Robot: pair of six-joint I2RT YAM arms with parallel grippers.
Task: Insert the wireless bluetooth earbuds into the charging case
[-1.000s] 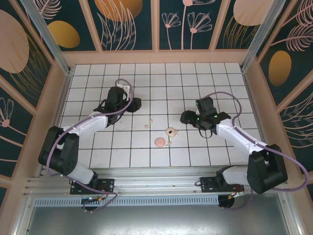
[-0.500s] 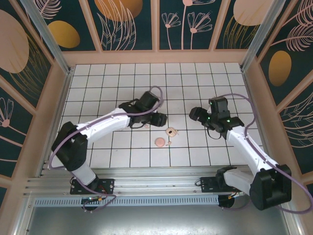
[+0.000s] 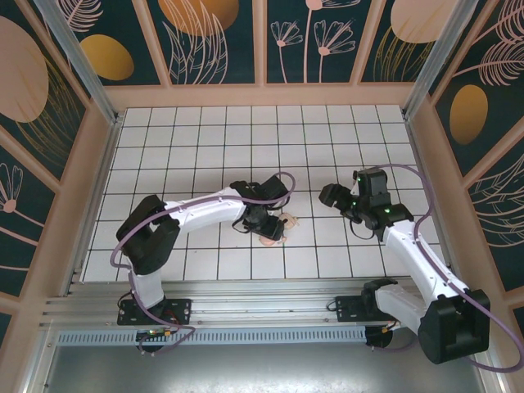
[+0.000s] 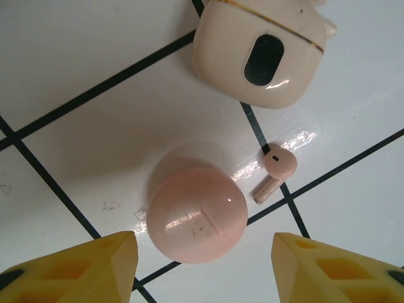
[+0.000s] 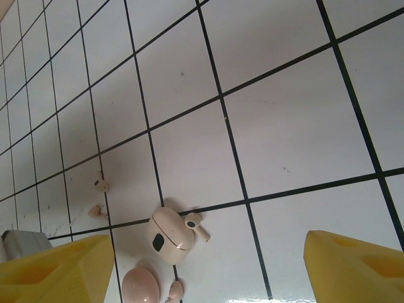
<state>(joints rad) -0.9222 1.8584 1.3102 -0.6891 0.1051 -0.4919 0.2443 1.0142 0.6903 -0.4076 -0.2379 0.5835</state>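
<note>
- The charging case [image 4: 196,214] is set on the desk [image 4: 76,57].
- One earbud [image 4: 276,169] is laid just right of the charging case in the left wrist view, apart from it, across a grid line.
- A rounded cream piece [image 4: 259,57] is placed beyond both, near but not touching.
- A second earbud [image 5: 194,222] is rested against the side of that piece turned away from the charging case.
- A small nub [image 5: 101,185] and a second nub [image 5: 96,211] are found side by side, left of the rounded cream piece in the right wrist view.
</note>
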